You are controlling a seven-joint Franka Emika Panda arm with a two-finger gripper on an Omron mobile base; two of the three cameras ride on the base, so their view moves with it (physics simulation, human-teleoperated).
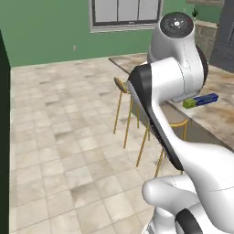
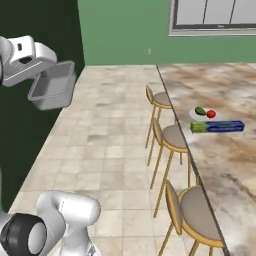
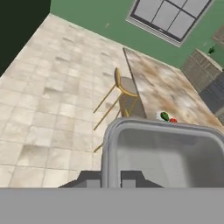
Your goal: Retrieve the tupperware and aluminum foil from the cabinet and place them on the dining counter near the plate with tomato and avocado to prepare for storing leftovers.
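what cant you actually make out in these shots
- Lettering on the aluminum foil: too small in the right base view.
- The plate in the hand view: its near part is covered by the tupperware rim.
- The gripper fingertips in the right base view: hidden behind the tupperware wall.
- The foil's lime-green end in the left base view: partly behind the arm.

grey tupperware (image 2: 51, 90), blue-green aluminum foil (image 2: 217, 127), marbled beige-brown dining counter (image 2: 225, 90), seemingly

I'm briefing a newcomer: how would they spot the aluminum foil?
Find the dining counter lined with stools. The aluminum foil lies there beside a plate: a long blue carton with a lime-green end.
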